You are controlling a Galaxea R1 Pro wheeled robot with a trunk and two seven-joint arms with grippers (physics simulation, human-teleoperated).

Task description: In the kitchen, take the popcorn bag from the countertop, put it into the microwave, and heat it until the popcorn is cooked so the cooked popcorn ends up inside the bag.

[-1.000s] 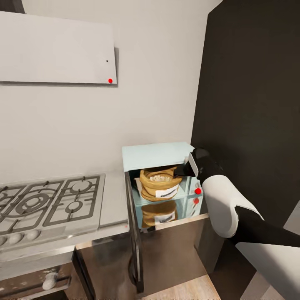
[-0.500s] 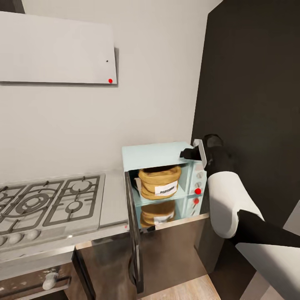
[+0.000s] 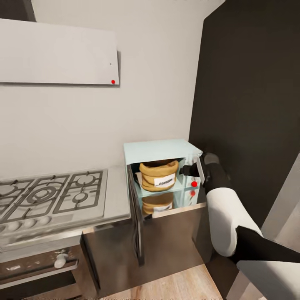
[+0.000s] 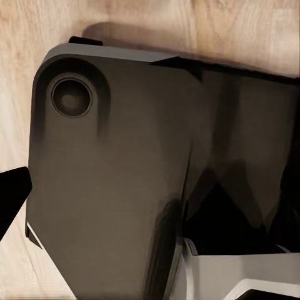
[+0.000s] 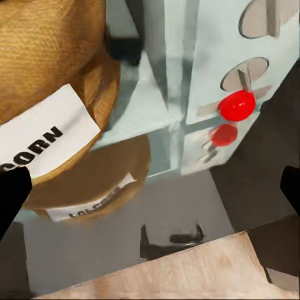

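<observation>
Jaws of your right gripper [image 5: 150, 194] stand wide apart and empty, just off the microwave [image 3: 160, 151] control panel. Popcorn bag [image 3: 158, 175] already sits inside, beside and apart from them; door open, so shutting and heating remain. Left jaws: can't tell.

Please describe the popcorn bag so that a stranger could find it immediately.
Right of the steel gas hob, a pale mint-blue microwave stands on the glossy grey countertop, its door open. Inside sits the small mustard-tan paper popcorn bag, the one brown thing, with a white label.
</observation>
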